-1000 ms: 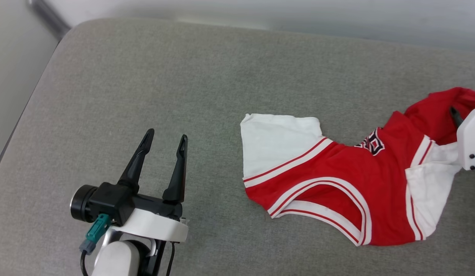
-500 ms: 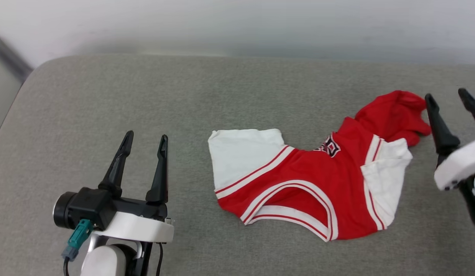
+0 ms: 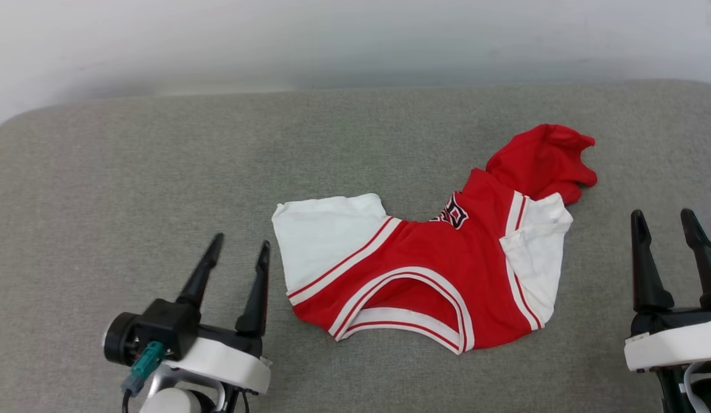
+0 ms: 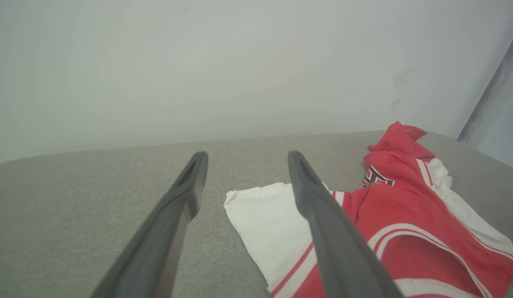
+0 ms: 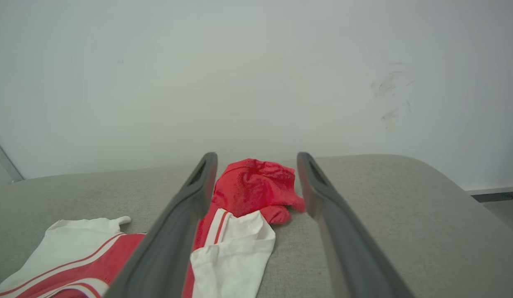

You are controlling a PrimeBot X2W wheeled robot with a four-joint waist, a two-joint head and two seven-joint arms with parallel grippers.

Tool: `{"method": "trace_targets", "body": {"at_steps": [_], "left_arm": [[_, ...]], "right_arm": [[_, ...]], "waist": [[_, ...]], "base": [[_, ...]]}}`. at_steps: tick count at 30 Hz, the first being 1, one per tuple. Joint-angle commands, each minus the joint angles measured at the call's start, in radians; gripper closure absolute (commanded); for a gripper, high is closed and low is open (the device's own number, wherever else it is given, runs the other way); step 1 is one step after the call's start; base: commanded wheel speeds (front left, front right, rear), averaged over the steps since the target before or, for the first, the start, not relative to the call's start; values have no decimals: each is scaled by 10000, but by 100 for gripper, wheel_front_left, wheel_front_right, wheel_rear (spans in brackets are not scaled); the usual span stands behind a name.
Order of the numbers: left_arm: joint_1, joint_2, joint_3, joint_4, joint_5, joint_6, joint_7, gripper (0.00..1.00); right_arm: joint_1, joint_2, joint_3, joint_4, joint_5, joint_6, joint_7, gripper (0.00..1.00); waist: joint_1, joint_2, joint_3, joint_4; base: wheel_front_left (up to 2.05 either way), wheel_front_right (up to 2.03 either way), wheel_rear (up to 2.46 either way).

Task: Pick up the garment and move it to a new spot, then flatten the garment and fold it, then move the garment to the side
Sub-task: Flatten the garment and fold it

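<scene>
The garment [image 3: 424, 269] lies crumpled on the grey padded surface [image 3: 131, 172], roughly midway between the two arms and touching neither. Its long axis runs on a slant, from the near left up to the far right as the robot looks at it. The striped neck opening [image 3: 407, 304] faces the robot's near edge. The red body is bunched into a heap [image 3: 539, 155] at the far right end, toward the pale wall [image 3: 332, 40]. One white sleeve [image 3: 321, 241] lies spread flat on the robot's left. The other sleeve [image 3: 539, 264] is folded over on the right. A bit of the lettering [image 3: 453, 212] peeks out between them.

The left end effector [image 3: 241, 241] hangs just beside the flat sleeve, released, fingers spread and empty. The right end effector [image 3: 661, 213] sits off the garment's right side, likewise released with nothing between its fingers.
</scene>
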Motion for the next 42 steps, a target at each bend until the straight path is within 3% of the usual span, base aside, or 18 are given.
{"method": "trace_targets", "body": {"at_steps": [1, 6, 7, 8, 13, 18, 21, 22, 23, 24, 34, 42], "left_arm": [[-96, 135, -181, 255, 14, -14, -27, 0], [-902, 602, -1192, 773, -182, -13, 1363, 0], [-1095, 721, -1436, 828, -247, -14, 1907, 0], [-1489, 960, -1702, 1000, -306, -2, 3217, 0], [-2323, 1591, -2675, 1121, -649, -2, 5926, 0], [-3060, 2164, -3378, 1506, -664, -2, 7402, 0], [-3104, 2295, -3651, 1923, -750, -2, 7662, 0], [-3070, 2335, -3700, 2048, -808, -2, 7725, 9], [-3064, 2364, -3690, 2124, -851, -2, 7676, 67], [-3044, 2365, -3639, 2181, -879, 7, 7567, 100], [-2333, 2554, -3090, 1757, -1189, 525, 6362, 100], [-986, 2771, -2935, 751, -1338, 1037, 6246, 100]], "right_arm": [[198, -30, 11, -26, -224, -7, -144, 0], [135, -71, -50, -69, -302, -7, -257, 0], [92, -102, -77, -97, -274, -7, -250, 0], [22, -145, -102, -125, -276, -7, -193, 0], [-158, -205, 5, -122, -376, -7, -142, 0], [-327, -112, 117, 40, -467, -7, -222, 0], [-358, -85, 110, 134, -533, -7, -273, 0], [-371, -84, 107, 155, -556, -7, -288, 0], [-389, -91, 113, 180, -582, -7, -298, 0], [-401, -94, 103, 213, -605, -7, -314, 0], [-236, -203, 35, 489, -743, -7, -142, 0], [-47, -208, -51, 661, -773, -7, 76, 0]], "waist": [[1, 0, 160, -170], [1, 0, 468, -385], [1, 0, 532, -415], [1, 0, 658, -469], [1, 0, 1011, -639], [1, 0, 1527, -767], [1, 0, 1643, -764], [1, 0, 1658, -753], [1, 0, 1667, -736], [1, 0, 1666, -707], [1, 0, 1089, -59], [1, 0, 577, 491]], "base": [[0, 0, 0], [0, 0, 0], [0, 0, 0], [0, 0, 0], [0, 0, 0], [0, 0, 0], [0, 0, 0], [0, 0, 0], [0, 0, 0], [0, 0, 0], [0, 0, 0], [0, 0, 0]]}}
